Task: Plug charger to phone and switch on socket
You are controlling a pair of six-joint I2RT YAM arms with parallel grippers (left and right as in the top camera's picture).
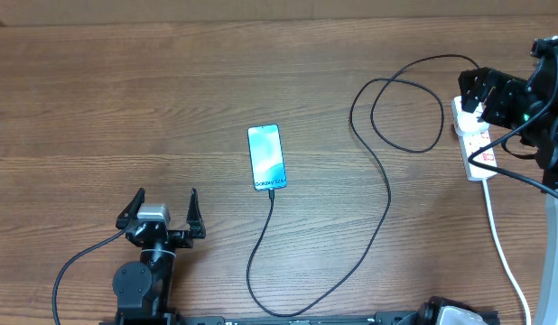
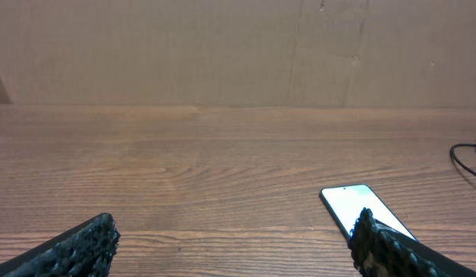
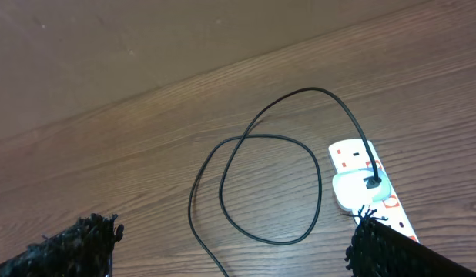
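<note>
The phone [image 1: 265, 157] lies face up mid-table with its light-blue screen lit. It also shows in the left wrist view [image 2: 353, 206]. The charger, a thin black cable [image 1: 385, 194], is joined to the phone's near end. It loops across the table to the socket, a white power strip [image 1: 478, 149] at the far right. In the right wrist view the cable [image 3: 222, 181] ends at a white adapter [image 3: 355, 188] seated in the strip [image 3: 392, 211]. My right gripper [image 1: 478, 97] hovers open over the strip's far end [image 3: 230, 250]. My left gripper [image 1: 162, 213] is open and empty, left of the phone [image 2: 234, 246].
The strip's white cord [image 1: 505, 253] runs toward the front right edge. The black cable sags in a low loop near the front edge [image 1: 279, 311]. A wooden wall stands behind the table [image 2: 238, 46].
</note>
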